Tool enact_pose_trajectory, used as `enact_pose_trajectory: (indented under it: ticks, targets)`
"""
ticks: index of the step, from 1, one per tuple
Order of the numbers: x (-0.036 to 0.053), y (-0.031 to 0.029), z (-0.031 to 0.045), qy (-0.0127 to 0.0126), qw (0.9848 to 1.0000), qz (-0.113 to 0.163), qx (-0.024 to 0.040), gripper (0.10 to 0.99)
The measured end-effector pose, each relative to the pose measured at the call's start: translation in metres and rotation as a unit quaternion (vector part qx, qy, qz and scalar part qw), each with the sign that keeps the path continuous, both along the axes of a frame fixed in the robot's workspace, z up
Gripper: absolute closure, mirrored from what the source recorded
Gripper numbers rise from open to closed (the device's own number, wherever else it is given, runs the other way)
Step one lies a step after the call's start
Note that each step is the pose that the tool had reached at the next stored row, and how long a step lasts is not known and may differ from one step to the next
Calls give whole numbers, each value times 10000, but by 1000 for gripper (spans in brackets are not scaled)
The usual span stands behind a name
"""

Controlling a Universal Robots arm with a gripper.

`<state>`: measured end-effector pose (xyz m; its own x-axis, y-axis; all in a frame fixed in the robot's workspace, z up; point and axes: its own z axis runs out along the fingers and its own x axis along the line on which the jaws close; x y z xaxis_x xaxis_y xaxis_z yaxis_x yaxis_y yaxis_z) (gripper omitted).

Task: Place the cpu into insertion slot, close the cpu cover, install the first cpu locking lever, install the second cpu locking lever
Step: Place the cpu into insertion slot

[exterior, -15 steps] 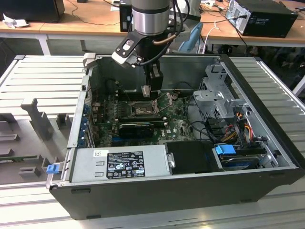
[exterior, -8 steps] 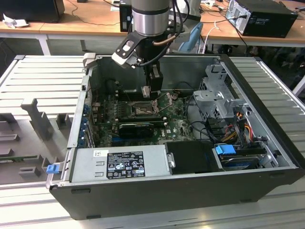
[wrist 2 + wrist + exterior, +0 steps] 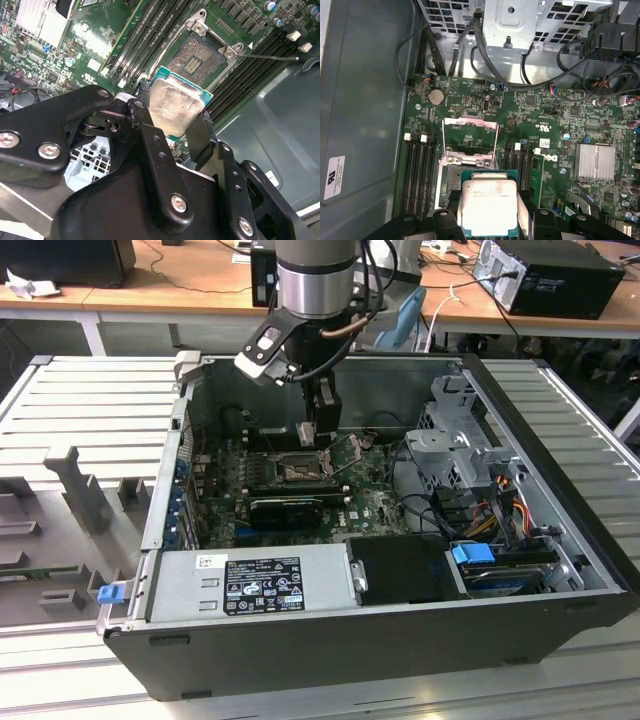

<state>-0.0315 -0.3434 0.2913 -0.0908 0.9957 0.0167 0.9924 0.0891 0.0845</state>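
The cpu is a small flat square: a pale silver-grey metal lid, dull and a little smudged, on a thin teal-green board that shows as a narrow border round it. It hangs in the gripper, whose two black fingers are clamped on two opposite edges of the chip, no wider apart than the chip itself. The chip is inside the open computer case, above the green motherboard. It sits just beside the near edge of the insertion slot and seems partly over it, though by the look of it it is not seated. The slot's dark pin grid lies bare in its silver metal frame, between two banks of long memory slots and toward the motherboard edge that runs along the case's plain grey wall. The cpu cover stands raised at the far side of the slot from the chip, with green board showing through its window. The chip is probably light and quite stiff, but thin and smooth-edged — there is little for the pads to bite on, so it could slip or tilt. Its underside and the slot's pins are likely the fragile parts, so the edges, as held here, look like the right place to grip, with the chip kept level.
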Motion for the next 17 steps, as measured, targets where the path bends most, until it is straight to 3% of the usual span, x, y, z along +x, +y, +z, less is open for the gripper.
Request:
enact_pose_trajectory:
  ticks: [17]
  targets:
    - [0,2,-96,0,9994,-334,0,557]
